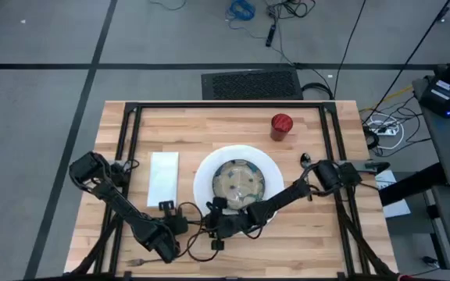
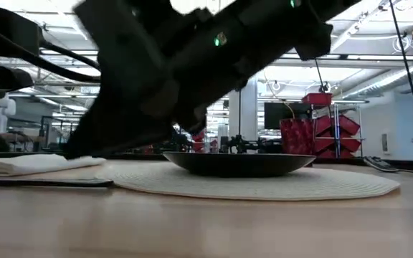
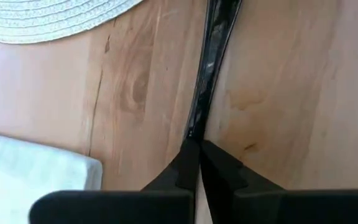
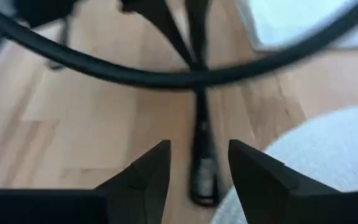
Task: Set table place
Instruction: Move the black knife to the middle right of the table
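A dark metal cutlery piece (image 3: 211, 62) runs over the table (image 1: 319, 226) near its front edge, between the white napkin (image 1: 164, 176) and the round white plate (image 1: 209, 168). The plate is ribbed like a woven mat and carries the speckled bowl (image 1: 239, 181). My left gripper (image 3: 194, 144) is shut on one end of the piece. My right gripper (image 4: 197, 158) is open, with a finger on either side of the piece's other end (image 4: 202, 177) and a gap showing on both sides. The red cup (image 1: 281, 125) stands at the far right. My left gripper pinches the cutlery piece's near end (image 3: 196, 127) between its two fingertips. The fingers lie along the piece and come low from the table's left side. Whether the piece rests on the wood or hangs just above it, I cannot tell.
A fork (image 1: 135, 262) lies at the front left edge, and another dark piece (image 1: 305, 160) lies right of the plate. A black cable (image 4: 166, 78) hangs across between the two grippers. Bare wood shows at the far left and front right.
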`<state>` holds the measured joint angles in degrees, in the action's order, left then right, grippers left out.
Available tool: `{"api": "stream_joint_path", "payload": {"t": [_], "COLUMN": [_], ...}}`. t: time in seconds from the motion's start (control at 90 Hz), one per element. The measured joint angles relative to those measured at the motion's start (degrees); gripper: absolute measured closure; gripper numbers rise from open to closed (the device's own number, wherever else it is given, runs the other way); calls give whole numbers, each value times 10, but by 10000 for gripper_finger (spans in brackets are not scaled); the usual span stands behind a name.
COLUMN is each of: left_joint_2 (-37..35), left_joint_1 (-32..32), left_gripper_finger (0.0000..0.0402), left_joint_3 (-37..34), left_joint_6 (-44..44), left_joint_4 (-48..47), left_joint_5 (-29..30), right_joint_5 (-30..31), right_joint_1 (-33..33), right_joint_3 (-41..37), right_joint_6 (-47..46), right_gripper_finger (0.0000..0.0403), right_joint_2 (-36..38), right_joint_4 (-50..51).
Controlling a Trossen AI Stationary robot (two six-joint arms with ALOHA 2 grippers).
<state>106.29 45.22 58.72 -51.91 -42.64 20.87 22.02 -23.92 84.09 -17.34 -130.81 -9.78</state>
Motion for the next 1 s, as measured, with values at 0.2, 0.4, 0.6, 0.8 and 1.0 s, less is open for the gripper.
{"api": "stream_joint_path", "payload": {"t": [0.2, 0.4, 0.6, 0.8, 1.0], "left_joint_2": [0, 0, -7, -45, -89], "left_joint_1": [0, 2, 8, 11, 24], "left_gripper_finger": [400, 400, 400, 400, 400], "left_joint_3": [0, 1, 31, 54, 54], "left_joint_6": [15, 22, 53, 77, 74], "left_joint_4": [12, 27, 1, -40, -59], "left_joint_5": [-4, -7, -5, 3, 12], "right_joint_5": [-2, -10, -35, -47, -48], "right_joint_1": [-3, -10, -8, -8, -12], "right_joint_3": [0, 3, 4, 4, 4], "right_joint_6": [-24, -35, -53, -56, -32], "right_gripper_finger": [252, 253, 281, 333, 356], "right_joint_2": [-13, -25, -35, -35, -34], "right_joint_4": [19, 26, 56, 68, 68]}}
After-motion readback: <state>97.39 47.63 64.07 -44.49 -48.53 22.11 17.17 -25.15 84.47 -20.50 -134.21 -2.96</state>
